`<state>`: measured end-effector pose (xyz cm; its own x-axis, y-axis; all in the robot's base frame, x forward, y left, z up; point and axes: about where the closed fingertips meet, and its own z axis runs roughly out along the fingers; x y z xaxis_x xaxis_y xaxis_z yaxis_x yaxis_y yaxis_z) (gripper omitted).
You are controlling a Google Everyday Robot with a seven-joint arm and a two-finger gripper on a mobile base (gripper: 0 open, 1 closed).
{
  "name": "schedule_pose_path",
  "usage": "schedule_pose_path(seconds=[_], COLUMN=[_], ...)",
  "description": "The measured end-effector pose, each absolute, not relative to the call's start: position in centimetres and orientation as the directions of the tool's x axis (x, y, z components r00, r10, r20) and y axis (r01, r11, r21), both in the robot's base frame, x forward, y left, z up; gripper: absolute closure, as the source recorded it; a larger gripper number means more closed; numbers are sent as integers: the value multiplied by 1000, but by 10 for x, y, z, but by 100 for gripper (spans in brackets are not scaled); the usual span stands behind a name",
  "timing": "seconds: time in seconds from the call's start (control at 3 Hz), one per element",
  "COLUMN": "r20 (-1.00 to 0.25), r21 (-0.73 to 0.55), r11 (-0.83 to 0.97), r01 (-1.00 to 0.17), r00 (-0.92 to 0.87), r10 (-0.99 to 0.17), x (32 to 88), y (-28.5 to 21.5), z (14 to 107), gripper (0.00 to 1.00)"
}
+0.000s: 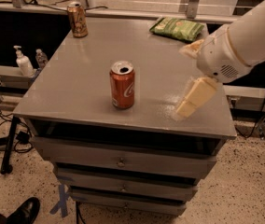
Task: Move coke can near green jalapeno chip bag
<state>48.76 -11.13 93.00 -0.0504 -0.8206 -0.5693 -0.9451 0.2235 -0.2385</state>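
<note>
The coke can, red-orange with white script and a silver top, stands upright in the middle of the grey cabinet top. The green jalapeno chip bag lies flat near the far right corner. My gripper hangs over the right side of the top, to the right of the can and nearer than the bag. Its two cream fingers are spread apart with nothing between them. The white arm housing hides the cabinet's right edge behind it.
A gold-brown can stands at the far left corner. The cabinet has drawers below. A soap dispenser and small bottle sit on a shelf to the left. Cables lie on the floor; a shoe shows bottom left.
</note>
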Motion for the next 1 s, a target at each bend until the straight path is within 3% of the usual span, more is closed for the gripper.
schedule_pose_path(seconds=[1.0], r20=[-756], r21=[-151], r11=[336], r01=[-930], r00=[-111], r10=[-646], x=[551], y=[-54], z=[895], gripper=[0])
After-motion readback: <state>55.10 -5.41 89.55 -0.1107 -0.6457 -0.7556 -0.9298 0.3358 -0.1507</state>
